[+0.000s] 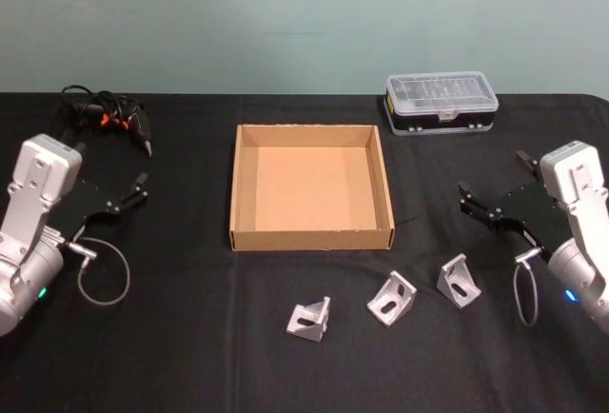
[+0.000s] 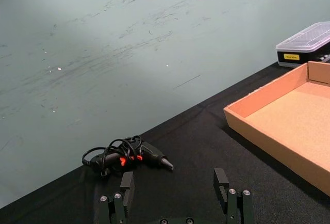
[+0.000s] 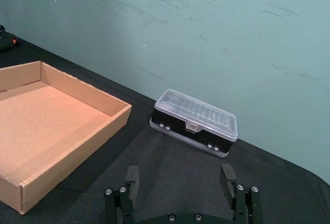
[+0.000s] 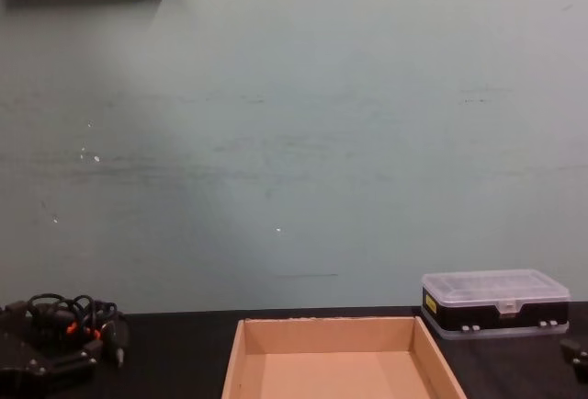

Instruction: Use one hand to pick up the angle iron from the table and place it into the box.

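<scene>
Cardboard box (image 1: 311, 238) sits mid-counter (image 1: 181, 356), open side up. Three silver angle irons (image 1: 393, 298) lie in a loose row on the counter just in front of the box, toward its front right corner, none touching each other or the box. Left tool (image 1: 130, 194) hangs well off the box's left side, fingers spread apart, gripping nothing. Right tool (image 1: 492, 173) is off the box's right side, fingers likewise apart, near the rightmost iron but not on it. Clear-lidded plastic case (image 1: 441, 102) sits behind the box's back right corner, and a tangled black corded gadget (image 1: 114, 118) is out past its back left corner.
</scene>
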